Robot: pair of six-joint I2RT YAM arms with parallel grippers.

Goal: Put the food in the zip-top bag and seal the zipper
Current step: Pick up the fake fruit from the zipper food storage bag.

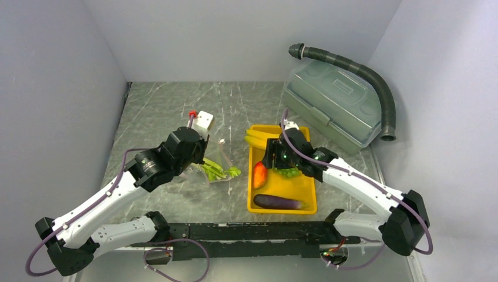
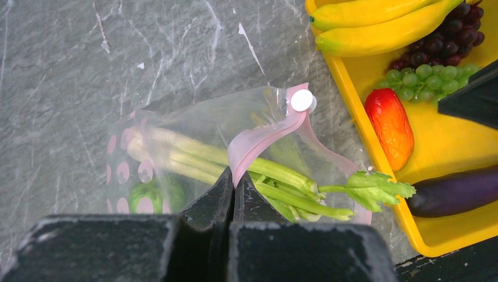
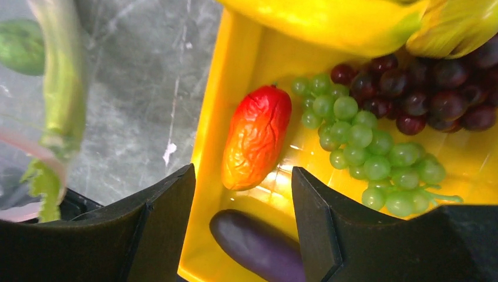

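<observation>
left gripper (image 2: pixel 233 187) clamped on the zipper (image 2: pixel 264 138) of the bag (image 2: pixel 176 126); right gripper (image 3: pixel 244 194), jaws wide, above pepper (image 3: pixel 256 138) in tray (image 3: pixel 235 70).

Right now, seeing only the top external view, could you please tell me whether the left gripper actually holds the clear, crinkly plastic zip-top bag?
Observer: Yes. The left gripper is shut on the pale pink zipper strip at the mouth of the clear bag.
Operator: Thank you. Are the green leafy stalks fully inside?
Observer: No. They lie inside, but their leafy tip pokes out past the mouth.
Operator: And the other side?
Observer: The right gripper is open. Its fingers frame the wrinkled red pepper in the yellow tray and are not closed on it.
</observation>
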